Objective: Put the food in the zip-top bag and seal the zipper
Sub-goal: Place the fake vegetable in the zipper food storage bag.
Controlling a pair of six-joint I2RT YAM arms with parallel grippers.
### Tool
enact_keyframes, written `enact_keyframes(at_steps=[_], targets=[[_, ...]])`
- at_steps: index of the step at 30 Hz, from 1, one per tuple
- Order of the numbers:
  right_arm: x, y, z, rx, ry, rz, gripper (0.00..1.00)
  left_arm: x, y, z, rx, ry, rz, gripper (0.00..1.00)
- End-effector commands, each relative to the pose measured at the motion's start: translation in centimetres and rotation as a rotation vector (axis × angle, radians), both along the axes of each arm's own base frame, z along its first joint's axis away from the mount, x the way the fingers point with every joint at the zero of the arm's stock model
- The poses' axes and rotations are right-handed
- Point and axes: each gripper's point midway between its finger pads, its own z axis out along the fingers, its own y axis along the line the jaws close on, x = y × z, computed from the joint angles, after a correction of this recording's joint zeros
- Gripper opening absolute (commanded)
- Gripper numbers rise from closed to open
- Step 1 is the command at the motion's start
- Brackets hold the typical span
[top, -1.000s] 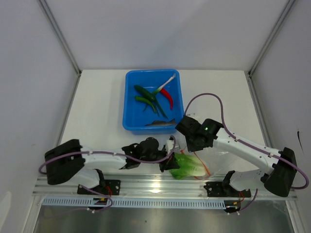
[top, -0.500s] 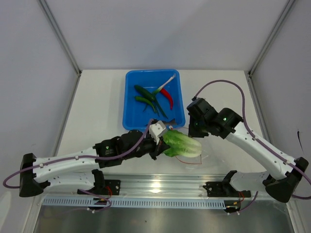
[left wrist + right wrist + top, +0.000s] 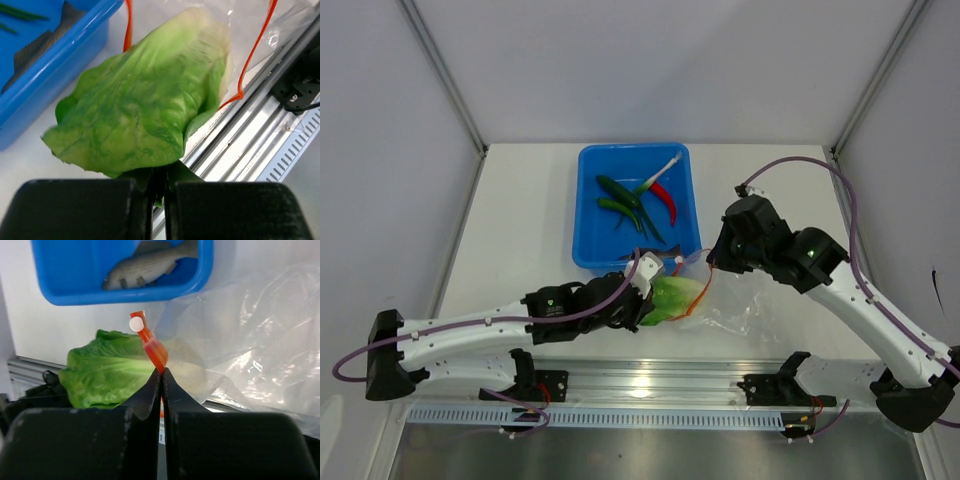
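left gripper was clamped tight on the leafy green end of the pale green-white toy cabbage head, jaws pressed together with only leaf between them. the cabbage lay tilted just in front of the blue plastic bin, near its front right corner. its whitish base end was poked into the mouth of the crinkly clear plastic zip-top bag, and the green half was outside. in the left wrist view the thin orange-red zipper strip ran down both sides of the cabbage, so the mouth was open around it.

right gripper was pinched closed on that strip at one edge of the mouth. a short bit of strip with a white dot stuck up above the fingertips. the rest of the bag spread out flat on the white table, to the right of the cabbage and beside the aluminium rail.

in the bin i saw the red toy chili, the dark green long pods and the whitish stalk close together toward the far side. a grey toy fish lay along the bin's near wall.
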Motion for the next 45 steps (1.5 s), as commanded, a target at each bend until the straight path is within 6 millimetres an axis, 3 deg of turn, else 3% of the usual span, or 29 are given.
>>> enact_keyframes(at_steps=[1,3,5,6,10,12,14,16,18,20,22,29,32,35,38,39,40,41,42,45], targets=[[0.9,1.6,3.8,0.153,-0.078,-0.002,0.00,1.2,-0.3,1.6,-0.041,-0.005,0.098,0.01],[0.8,2.3,3.6,0.159,-0.079,0.012,0.00,1.4,-1.4,2.3,-0.050,0.013,0.113,0.00],[0.6,3.1,2.9,0.182,-0.060,0.029,0.00,1.7,-3.0,4.6,-0.095,0.022,0.114,0.00],[0.5,3.3,2.7,0.196,-0.055,0.035,0.00,1.3,-4.0,4.4,-0.090,0.046,0.081,0.00],[-0.1,4.4,1.6,0.245,-0.010,0.056,0.00,0.5,-7.9,9.3,-0.254,0.061,-0.030,0.01],[-0.4,4.6,1.1,0.261,0.016,0.056,0.00,0.6,-8.3,12.1,-0.356,0.040,-0.030,0.01],[-0.5,4.2,1.1,0.274,0.027,0.043,0.00,1.0,-8.0,13.2,-0.431,0.012,0.002,0.01],[-0.9,4.3,1.6,0.312,0.045,0.056,0.00,0.9,-8.1,12.5,-0.447,0.018,-0.014,0.01],[-0.6,4.3,2.3,0.353,0.040,0.056,0.00,0.5,-9.6,11.8,-0.411,0.028,-0.086,0.01],[-0.8,5.1,3.2,0.408,0.050,0.081,0.00,0.2,-11.5,7.0,-0.259,0.096,-0.129,0.01],[-0.8,5.5,3.7,0.442,0.057,0.087,0.00,0.8,-11.5,4.8,-0.121,0.161,-0.065,0.01],[-1.1,5.3,1.7,0.431,0.089,0.066,0.00,4.0,-10.5,8.5,-0.188,0.061,0.103,0.00],[-1.2,5.0,2.0,0.428,0.087,0.062,0.00,5.9,-10.2,9.7,-0.222,-0.027,0.144,0.01],[-1.2,4.4,2.9,0.414,0.073,0.050,0.00,5.7,-10.7,9.4,-0.267,-0.080,0.083,0.01],[-1.2,3.7,3.6,0.408,0.058,0.038,0.00,5.0,-10.7,8.7,-0.254,-0.075,0.041,0.17],[-1.1,3.6,3.7,0.405,0.054,0.035,0.00,4.8,-10.6,8.6,-0.249,-0.071,0.038,0.35],[-1.2,3.4,3.6,0.398,0.057,0.031,0.00,4.6,-10.4,8.6,-0.249,-0.069,0.038,0.43],[-1.1,3.2,3.7,0.394,0.051,0.025,0.00,4.5,-9.9,7.7,-0.235,-0.063,0.047,0.63],[-1.2,2.9,3.6,0.381,0.049,0.021,0.00,4.2,-9.3,8.5,-0.257,-0.068,0.054,0.95],[-1.0,2.6,3.6,0.364,0.040,0.018,0.00,4.0,-7.4,8.8,-0.259,-0.105,0.089,0.99]])
